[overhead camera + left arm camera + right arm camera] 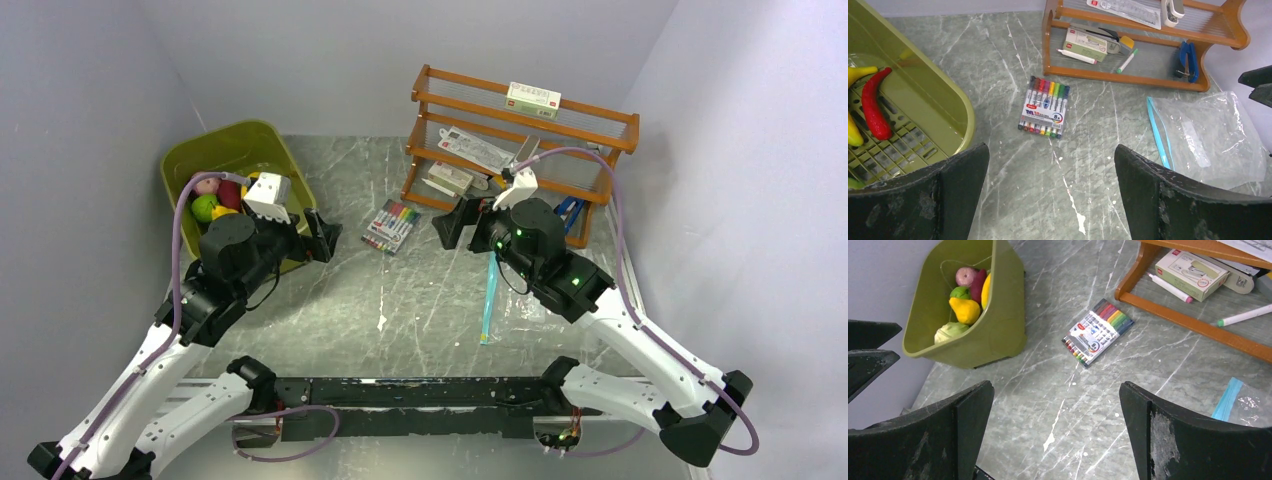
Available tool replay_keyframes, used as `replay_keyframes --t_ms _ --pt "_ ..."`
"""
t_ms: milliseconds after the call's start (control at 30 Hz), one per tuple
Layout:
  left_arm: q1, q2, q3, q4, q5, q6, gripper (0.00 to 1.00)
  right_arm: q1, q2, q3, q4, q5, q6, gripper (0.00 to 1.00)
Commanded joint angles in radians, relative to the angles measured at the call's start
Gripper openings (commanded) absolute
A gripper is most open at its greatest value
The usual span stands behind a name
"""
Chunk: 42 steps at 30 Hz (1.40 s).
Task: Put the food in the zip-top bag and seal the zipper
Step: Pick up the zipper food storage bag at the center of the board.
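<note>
The left gripper [1051,150] hung wide and empty beside the olive tub [940,95] holding the food [967,309]. The right gripper [1056,386], equally wide, hovered near the flat zip-top bag [1215,140].

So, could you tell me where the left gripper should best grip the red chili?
Probably across its middle, from straight above: the red chili lies flat on the floor of the tub, whose walls block the sides. The open left gripper should fit its narrow width.

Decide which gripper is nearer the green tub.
Left. The left gripper sits just beside the tub; the right gripper is across the table, by the shelf.
</note>
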Motion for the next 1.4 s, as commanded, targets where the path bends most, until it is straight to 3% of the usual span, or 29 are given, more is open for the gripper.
replay_keyframes --t_ms 0,300,433,533,667,767,833,867,967,1133,1367 --pt "0.007 -0.001 0.004 0.041 -0.011 -0.011 0.94 0.004 0.001 0.011 -0.009 0.018 0.003 1.0" --pt "0.007 0.051 0.047 0.013 -0.089 -0.017 0.94 0.004 -0.017 0.005 0.005 0.008 -0.008 1.0" --pt "0.007 0.1 0.079 0.0 -0.22 -0.013 0.94 0.006 -0.017 0.013 -0.002 -0.002 -0.02 1.0" --pt "0.007 0.202 0.149 -0.045 -0.366 -0.007 0.94 0.006 -0.034 0.01 -0.005 0.0 -0.054 1.0" --pt "0.036 0.34 0.249 -0.075 -0.449 0.043 0.94 0.006 -0.058 0.004 -0.003 0.009 -0.089 1.0" --pt "0.128 0.415 0.319 -0.064 -0.41 0.066 0.95 0.007 -0.073 -0.025 0.004 0.011 -0.109 1.0" --pt "0.2 0.437 0.32 -0.006 -0.339 0.098 0.7 0.006 -0.086 -0.029 0.017 -0.018 -0.137 1.0" --pt "0.232 0.446 0.318 0.027 -0.308 0.11 0.68 0.006 -0.092 -0.03 0.023 -0.038 -0.156 1.0" --pt "0.321 0.495 0.335 0.072 -0.301 0.119 0.77 0.006 -0.105 -0.029 0.035 -0.054 -0.192 1.0" --pt "0.498 0.616 0.361 0.13 -0.27 0.124 0.69 0.006 -0.127 -0.03 0.059 -0.089 -0.236 1.0" --pt "0.602 0.83 0.429 0.185 -0.371 0.101 0.66 0.006 -0.141 -0.018 0.051 -0.144 -0.268 0.98"
